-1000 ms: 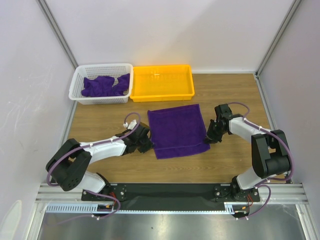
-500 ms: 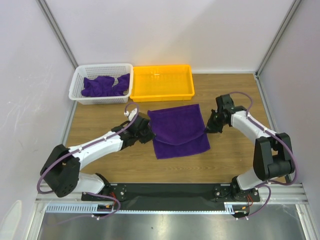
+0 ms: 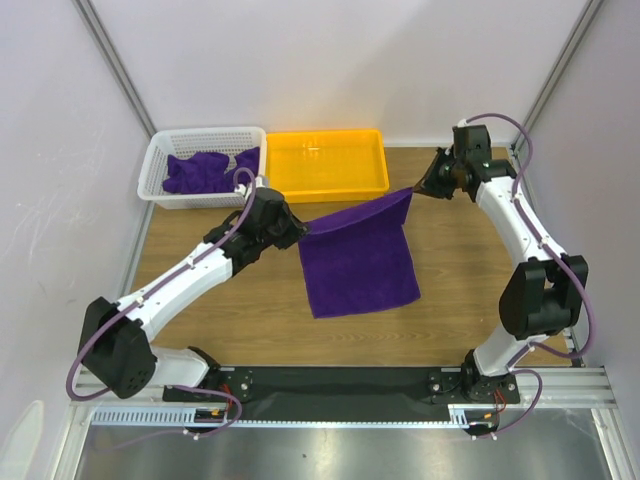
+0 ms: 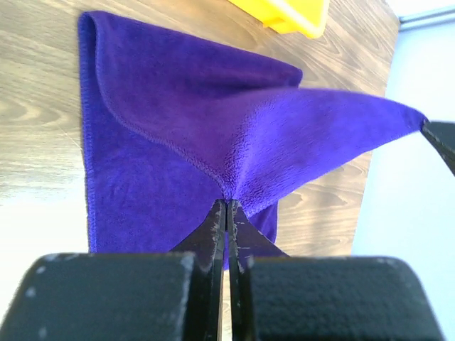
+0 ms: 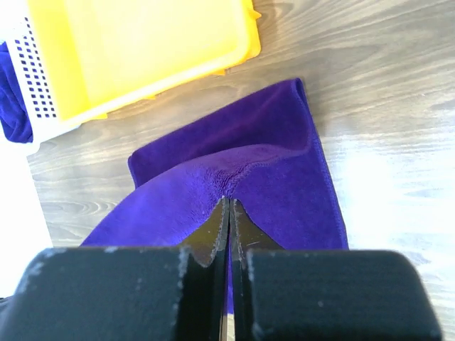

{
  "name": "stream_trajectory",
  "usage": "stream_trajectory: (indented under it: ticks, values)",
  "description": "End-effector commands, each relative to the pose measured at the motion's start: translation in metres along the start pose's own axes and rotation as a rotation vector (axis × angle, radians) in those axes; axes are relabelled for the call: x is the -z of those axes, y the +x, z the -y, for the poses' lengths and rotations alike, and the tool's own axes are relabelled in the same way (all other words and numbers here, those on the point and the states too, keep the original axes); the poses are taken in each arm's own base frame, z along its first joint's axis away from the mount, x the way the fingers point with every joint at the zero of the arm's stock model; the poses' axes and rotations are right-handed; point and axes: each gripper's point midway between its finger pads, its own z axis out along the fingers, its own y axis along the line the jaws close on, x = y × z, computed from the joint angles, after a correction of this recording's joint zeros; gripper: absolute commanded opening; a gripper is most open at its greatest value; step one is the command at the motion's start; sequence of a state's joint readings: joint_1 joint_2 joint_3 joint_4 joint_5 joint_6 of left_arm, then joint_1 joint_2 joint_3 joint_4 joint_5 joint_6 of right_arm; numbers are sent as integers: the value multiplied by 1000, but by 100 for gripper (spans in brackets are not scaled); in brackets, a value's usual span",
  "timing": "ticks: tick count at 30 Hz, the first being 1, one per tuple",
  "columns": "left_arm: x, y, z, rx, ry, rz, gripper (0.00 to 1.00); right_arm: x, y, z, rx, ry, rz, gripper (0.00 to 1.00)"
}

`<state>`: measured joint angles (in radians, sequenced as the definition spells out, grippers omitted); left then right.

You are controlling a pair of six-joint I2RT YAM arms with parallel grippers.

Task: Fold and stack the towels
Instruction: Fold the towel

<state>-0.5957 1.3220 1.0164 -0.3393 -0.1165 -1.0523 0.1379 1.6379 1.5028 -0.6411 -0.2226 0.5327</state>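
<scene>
A deep purple towel (image 3: 357,255) is stretched between both grippers, its top edge lifted off the wooden table while its lower part lies on the wood. My left gripper (image 3: 298,232) is shut on the towel's left corner (image 4: 226,195). My right gripper (image 3: 418,190) is shut on the right corner (image 5: 227,192), raised near the yellow tray. In the left wrist view the lifted edge runs taut towards the right gripper's fingertip (image 4: 441,138). More purple towels (image 3: 205,170) lie crumpled in the white basket.
A white mesh basket (image 3: 158,165) stands at the back left, and a yellow tray (image 3: 325,178) sits beside it, holding nothing. Wooden table surface (image 3: 470,290) lies to the right of the towel. Pale walls close in the sides and back.
Both grippers have lifted the towel's near edge and carried it up and towards the back. The right gripper closed about a second ago and has travelled far back.
</scene>
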Motion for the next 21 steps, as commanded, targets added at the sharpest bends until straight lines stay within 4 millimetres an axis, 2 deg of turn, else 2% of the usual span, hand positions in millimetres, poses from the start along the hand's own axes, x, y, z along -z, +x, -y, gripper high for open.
stream_trajectory:
  ticks: [1, 4, 5, 6, 7, 8, 9, 13, 16, 21]
  values:
    - [12, -4, 14, -25, 43, -9, 1, 8, -1, -6, 32, -15, -25, 0]
    - [17, 4, 8, -14, 53, -28, 0, 16, 12, -1, 33, -6, -49, 0]
    - [16, 10, 0, -9, 41, -41, 0, 19, 16, 2, 32, 0, -56, 0]
    - [20, 12, -3, -6, 43, -43, 0, 18, 29, 11, 23, 22, -88, 0]
    - [21, 15, -5, -5, 42, -46, 0, 28, 32, 10, 28, 14, -76, 0]
    - [20, 22, -15, -1, 23, -60, 0, 29, 39, 14, 24, 18, -85, 0]
    - [20, 26, -18, -2, 19, -65, 0, 30, 51, 23, 19, 35, -106, 0]
    - [18, 49, -35, -15, -8, -111, 0, 41, 77, 43, 9, 85, -131, 0]
    - [19, 64, -45, -14, -24, -141, 0, 43, 92, 53, 1, 105, -156, 0]
    - [21, 84, -57, 8, -27, -176, 0, 48, 105, 63, -12, 126, -169, 0]
